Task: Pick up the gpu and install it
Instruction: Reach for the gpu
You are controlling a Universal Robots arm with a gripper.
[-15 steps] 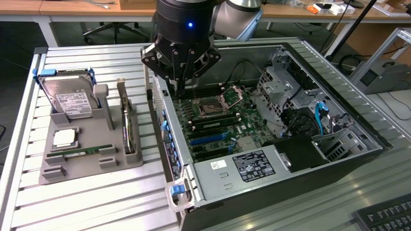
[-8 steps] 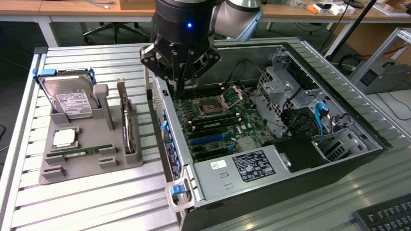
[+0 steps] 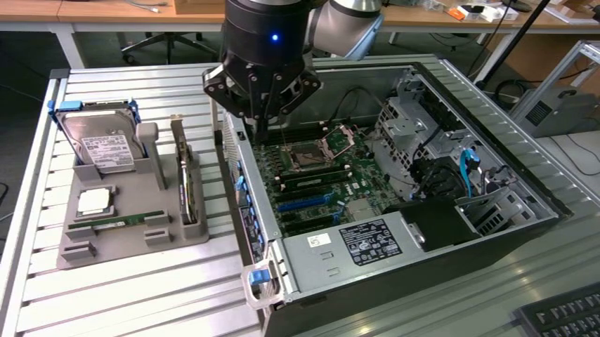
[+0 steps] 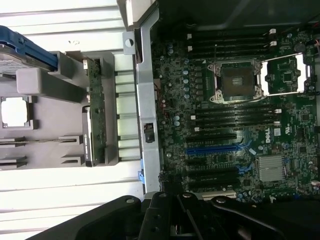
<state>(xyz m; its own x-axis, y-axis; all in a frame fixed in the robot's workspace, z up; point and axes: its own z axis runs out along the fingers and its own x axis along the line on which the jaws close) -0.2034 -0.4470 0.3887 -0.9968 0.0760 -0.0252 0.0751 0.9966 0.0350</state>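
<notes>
The gpu stands on edge in a slot of the grey holder, on the side nearest the open computer case. In the wrist view the gpu shows as a thin green board edge with a silver end. My gripper hangs shut above the case wall nearest the holder, over the motherboard, with nothing between its fingers. It is apart from the gpu, toward the exterior view's right and higher. In the wrist view the gripper is dark in the foreground, by the expansion slots.
The holder also carries a silver hard drive with blue rails, a processor chip and a memory stick. The case has an open processor socket, drive cages and a power supply. A keyboard lies at the near right.
</notes>
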